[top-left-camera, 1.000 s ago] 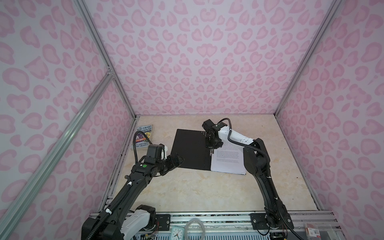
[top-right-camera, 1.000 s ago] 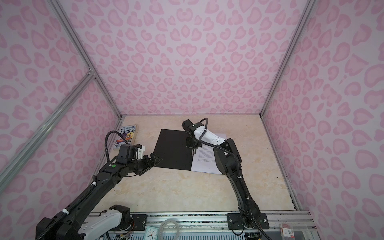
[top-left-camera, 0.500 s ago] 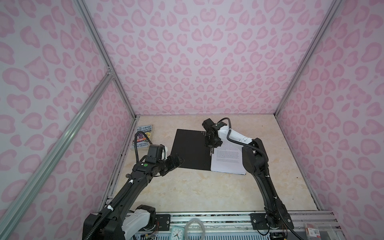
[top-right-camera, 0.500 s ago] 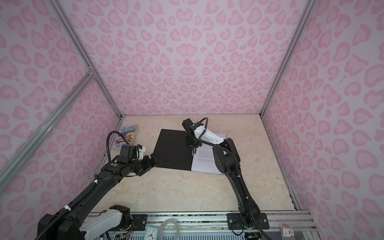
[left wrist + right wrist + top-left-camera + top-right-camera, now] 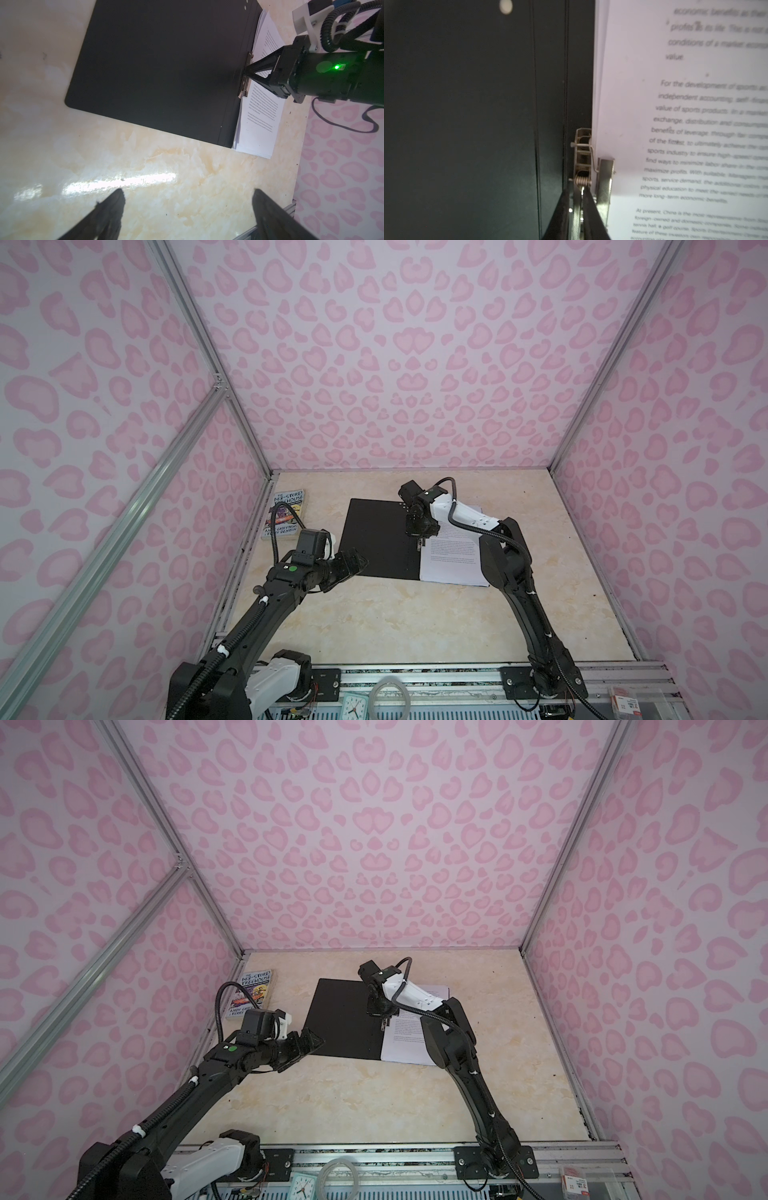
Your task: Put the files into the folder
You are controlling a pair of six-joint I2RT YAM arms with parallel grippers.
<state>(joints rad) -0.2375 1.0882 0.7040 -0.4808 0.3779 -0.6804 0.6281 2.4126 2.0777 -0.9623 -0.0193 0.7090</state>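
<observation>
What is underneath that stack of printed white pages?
The files lie beside the open black flap of the folder, with one edge under its metal clip. Whether a second flap lies beneath cannot be seen: the pages cover it.

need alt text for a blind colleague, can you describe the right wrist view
The right gripper is shut on the lever of the metal clip at the spine of the open folder. The folder's black inside fills one side; the files, white sheets of blurred printed text, fill the other, their edge meeting the clip.
</observation>
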